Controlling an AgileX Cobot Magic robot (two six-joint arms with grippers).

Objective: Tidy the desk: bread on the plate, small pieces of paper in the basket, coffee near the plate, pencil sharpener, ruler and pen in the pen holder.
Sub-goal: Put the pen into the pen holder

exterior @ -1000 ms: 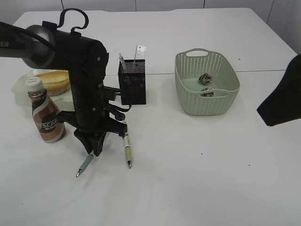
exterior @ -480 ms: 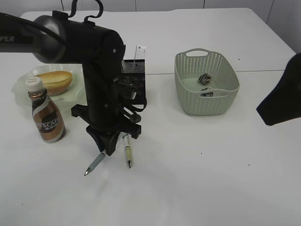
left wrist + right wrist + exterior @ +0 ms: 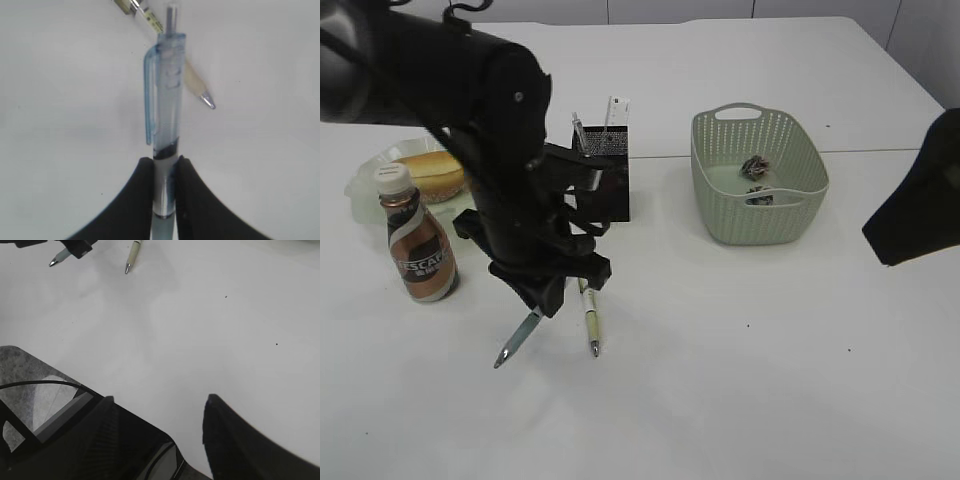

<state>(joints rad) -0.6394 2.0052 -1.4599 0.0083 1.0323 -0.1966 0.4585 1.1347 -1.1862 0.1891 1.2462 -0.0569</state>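
Observation:
My left gripper [image 3: 538,300] [image 3: 164,166] is shut on a clear blue pen [image 3: 165,95], which slants down to the left with its tip [image 3: 501,358] close above the table. A cream pen [image 3: 590,320] [image 3: 194,86] lies on the table just right of it. Behind the arm stands the black mesh pen holder [image 3: 615,190] with a ruler [image 3: 617,110] in it. Bread [image 3: 432,168] rests on the plate [image 3: 365,175], and the coffee bottle [image 3: 418,250] stands in front of it. Paper pieces [image 3: 755,167] lie in the green basket [image 3: 760,215]. My right gripper [image 3: 159,404] hangs open and empty. The pencil sharpener is out of view.
My left arm's dark bulk covers the area between the plate and the pen holder. My right arm [image 3: 918,205] sits at the table's right edge. White tabletop stretches across the front and right of the basket.
My left arm has swung and turned while keeping hold of the blue pen; the pen's tip moved slightly right. The cream pen and my right arm have stayed put.

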